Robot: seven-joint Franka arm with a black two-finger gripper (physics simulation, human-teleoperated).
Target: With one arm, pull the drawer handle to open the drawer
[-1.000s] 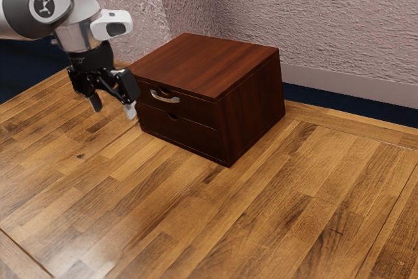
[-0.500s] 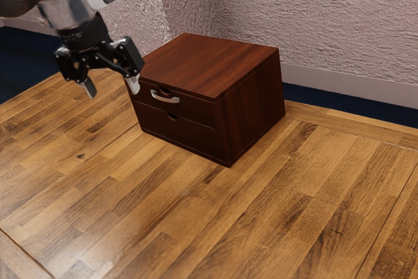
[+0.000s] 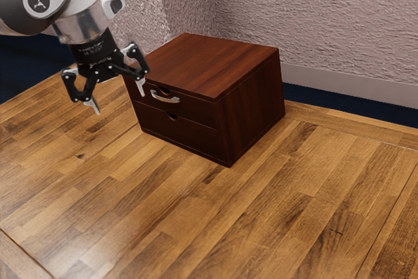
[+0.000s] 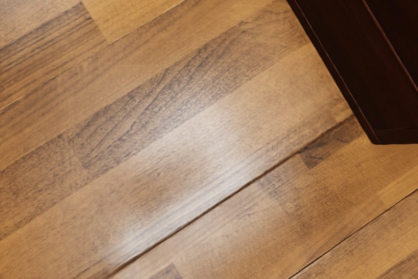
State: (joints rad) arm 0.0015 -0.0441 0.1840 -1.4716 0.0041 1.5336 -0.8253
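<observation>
Gripper (image 3: 117,96): black, with 2 fingers standing wide apart and gripping nothing. It is hanging above the plank tabletop (image 3: 196,213), just beside the front corner of the cabinet (image 3: 222,76) nearest the exterior view's left. The finger nearer the cabinet (image 3: 139,83) is sitting close to the upper drawer's edge; whether it is touching cannot be told.

Cabinet: dark reddish wood, 2 drawers, resting on the planks near the textured wall (image 3: 313,11).

Upper drawer (image 3: 189,108): lying flush with the cabinet front, shut.

Drawer handle (image 3: 164,97): silver, curved, sitting toward the exterior view's left of the upper drawer, apart from both fingers.

Lower drawer (image 3: 189,134): likewise lying flush.

Wrist view: the cabinet's dark base corner (image 4: 372,50) is lying on the planks beneath the hand.
</observation>
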